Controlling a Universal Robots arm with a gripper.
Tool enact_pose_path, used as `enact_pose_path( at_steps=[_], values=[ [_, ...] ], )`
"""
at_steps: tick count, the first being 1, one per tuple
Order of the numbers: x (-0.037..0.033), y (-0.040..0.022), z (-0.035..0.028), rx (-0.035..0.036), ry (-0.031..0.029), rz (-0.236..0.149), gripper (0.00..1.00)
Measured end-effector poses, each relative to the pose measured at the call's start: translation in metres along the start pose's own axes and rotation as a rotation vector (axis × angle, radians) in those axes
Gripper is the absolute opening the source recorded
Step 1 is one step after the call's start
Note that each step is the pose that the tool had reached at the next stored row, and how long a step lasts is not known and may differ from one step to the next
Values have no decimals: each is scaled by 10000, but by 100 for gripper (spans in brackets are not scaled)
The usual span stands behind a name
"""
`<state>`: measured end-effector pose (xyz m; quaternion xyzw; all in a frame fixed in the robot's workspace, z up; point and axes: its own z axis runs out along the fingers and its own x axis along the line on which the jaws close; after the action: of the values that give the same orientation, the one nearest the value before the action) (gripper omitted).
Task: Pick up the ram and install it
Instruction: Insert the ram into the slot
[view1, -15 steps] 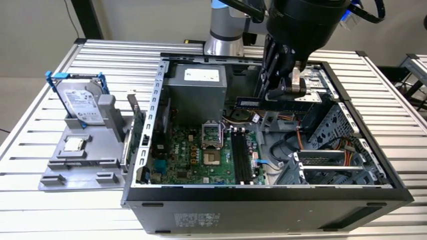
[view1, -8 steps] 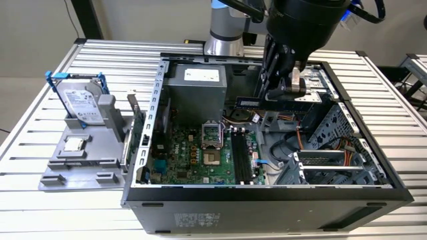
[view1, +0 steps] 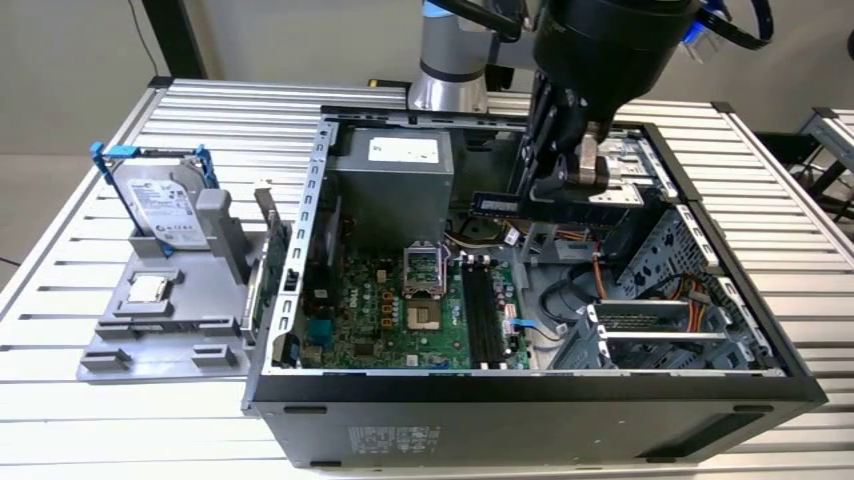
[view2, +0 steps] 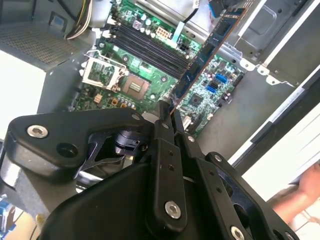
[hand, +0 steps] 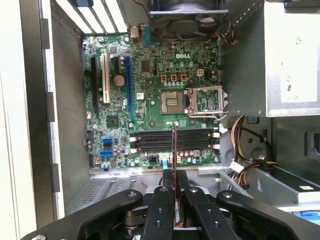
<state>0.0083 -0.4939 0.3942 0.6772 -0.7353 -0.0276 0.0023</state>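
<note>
Gripper (view1: 571, 195) noted pinched on the ram (view1: 507, 204). The stick is held level in the air over the open computer case (view1: 310, 300), near the case's middle and well clear of the motherboard (view1: 380, 315). In the first wrist view the ram (hand: 174, 142) is seen edge-on between the fingertips (hand: 166, 176), crossing the black memory slots (hand: 150, 141) below. The case is set on a slatted table (view1: 80, 440). A blue-framed hard drive (view1: 160, 205) is stood near the table's edge at the exterior view's left.

Middle of the ram (view1: 497, 204) behind the tool (view1: 577, 195) in the exterior view, upper arm (view1: 607, 40) off-frame
</note>
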Motion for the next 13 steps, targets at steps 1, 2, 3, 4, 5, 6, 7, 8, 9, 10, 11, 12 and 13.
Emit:
enact_pose_path(
  at_steps=[1, 2, 3, 4, 5, 6, 7, 8, 9, 10, 11, 12, 13],
  values=[
    [0, 0, 0, 2, -3, 62, 0],
    [0, 0, 0, 5, -6, 133, 0],
    [0, 0, 0, 7, -9, 207, 0],
    [0, 0, 0, 10, -12, 278, 0],
    [0, 0, 0, 12, -16, 354, 0],
    [0, 0, 0, 15, -19, 431, 0],
    [0, 0, 0, 18, -22, 513, 0],
    [0, 0, 0, 20, -26, 596, 0],
    [0, 0, 0, 23, -30, 682, 0],
    [0, 0, 0, 26, -34, 767, 0],
    [0, 0, 0, 30, -38, 861, 0],
    [0, 0, 0, 33, -42, 951, 0],
    [0, 0, 0, 36, -46, 1055, 0]
  ],
)
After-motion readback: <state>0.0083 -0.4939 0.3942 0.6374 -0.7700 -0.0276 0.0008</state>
